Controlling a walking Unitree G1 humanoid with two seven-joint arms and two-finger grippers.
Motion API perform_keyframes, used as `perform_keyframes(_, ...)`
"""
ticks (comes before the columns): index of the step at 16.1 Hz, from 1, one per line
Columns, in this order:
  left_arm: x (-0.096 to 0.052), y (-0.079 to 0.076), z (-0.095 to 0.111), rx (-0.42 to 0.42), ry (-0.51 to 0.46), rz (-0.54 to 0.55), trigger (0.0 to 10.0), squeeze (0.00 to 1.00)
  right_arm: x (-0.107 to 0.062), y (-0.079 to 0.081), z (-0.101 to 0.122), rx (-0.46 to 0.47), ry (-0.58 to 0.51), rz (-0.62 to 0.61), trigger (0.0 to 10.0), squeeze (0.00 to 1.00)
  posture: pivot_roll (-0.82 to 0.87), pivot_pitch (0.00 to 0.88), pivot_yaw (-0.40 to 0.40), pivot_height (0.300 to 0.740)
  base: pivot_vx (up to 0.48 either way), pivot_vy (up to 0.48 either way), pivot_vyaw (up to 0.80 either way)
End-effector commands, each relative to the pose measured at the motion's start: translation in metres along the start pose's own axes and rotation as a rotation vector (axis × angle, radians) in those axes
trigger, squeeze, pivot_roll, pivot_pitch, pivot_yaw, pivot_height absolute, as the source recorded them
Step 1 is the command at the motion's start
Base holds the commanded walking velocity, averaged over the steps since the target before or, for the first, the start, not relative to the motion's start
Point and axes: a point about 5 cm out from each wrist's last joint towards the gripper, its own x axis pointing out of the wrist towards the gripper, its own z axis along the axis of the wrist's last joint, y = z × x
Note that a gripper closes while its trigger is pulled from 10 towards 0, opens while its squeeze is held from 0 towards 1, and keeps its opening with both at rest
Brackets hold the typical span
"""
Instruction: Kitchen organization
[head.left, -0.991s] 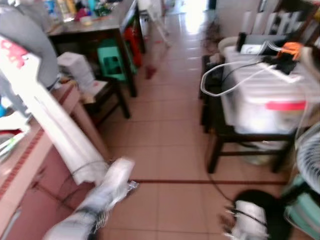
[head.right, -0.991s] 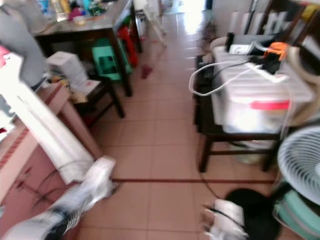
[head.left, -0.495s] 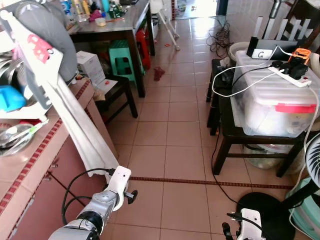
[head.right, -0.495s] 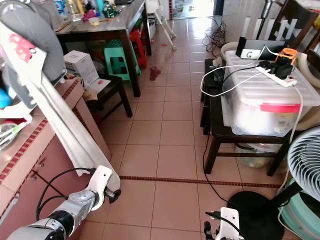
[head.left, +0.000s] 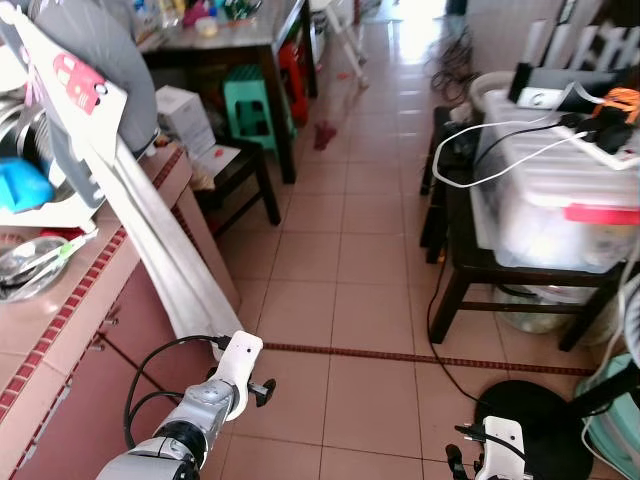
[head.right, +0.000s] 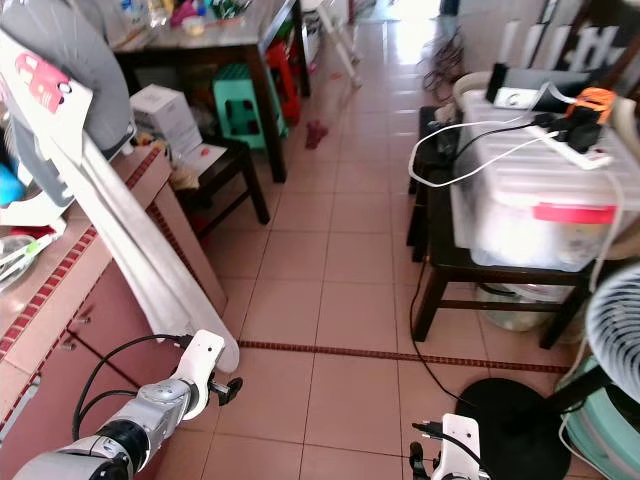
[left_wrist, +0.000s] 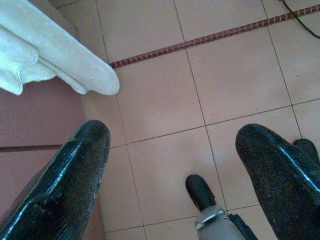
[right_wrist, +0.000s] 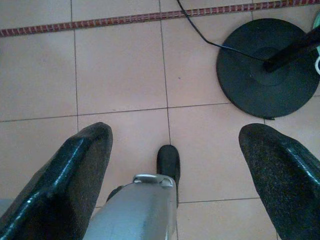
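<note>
A tiled counter (head.left: 70, 300) runs along my left, carrying a dish rack with a blue item (head.left: 20, 185), a metal bowl with utensils (head.left: 30, 265) and a grey rounded cover (head.left: 100, 50). A long white cloth (head.left: 150, 230) hangs from it down toward the floor. My left gripper (left_wrist: 175, 165) hangs low beside the counter front, open and empty, with the cloth's end (left_wrist: 60, 65) just ahead of it. My right gripper (right_wrist: 175, 165) hangs open and empty over the floor tiles near a black fan base (right_wrist: 260, 70).
A clear storage bin (head.left: 550, 210) with a power strip and white cables sits on a dark bench (head.left: 470, 270) at right. A dark table (head.left: 250, 40), a green stool (head.left: 245, 95) and a white box (head.left: 185, 115) on a low stool stand ahead left. The tiled floor (head.left: 340, 250) runs between them.
The whole picture went from blurred to sharp and shifted a little as the camera moved. Both arms hang low as before, fingers apart.
</note>
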Motion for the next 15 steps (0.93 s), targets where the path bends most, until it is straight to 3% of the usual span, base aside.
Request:
perform_keyframes(1, -0.001, 0.006, 0.000, -0.001, 0.004, 0.025, 10.0, 0.00, 0.000, 0.003, 0.000, -0.010, 0.007, 0.009, 10.0, 0.00, 0.02, 0.000, 0.109, 0.740, 0.000, 0.000, 0.00)
perform_keyframes(8, -0.004, 0.012, -0.017, 0.000, 0.058, 0.041, 10.0, 0.00, 0.000, 0.004, -0.002, -0.003, 0.011, 0.007, 10.0, 0.00, 0.02, 0.000, 0.107, 0.740, 0.000, 0.000, 0.00)
perform_keyframes(15, -0.005, 0.013, -0.019, 0.009, 0.065, 0.043, 10.0, 0.00, -0.001, -0.001, -0.005, -0.010, 0.023, -0.006, 10.0, 0.00, 0.01, 0.000, 0.109, 0.740, 0.000, 0.000, 0.00)
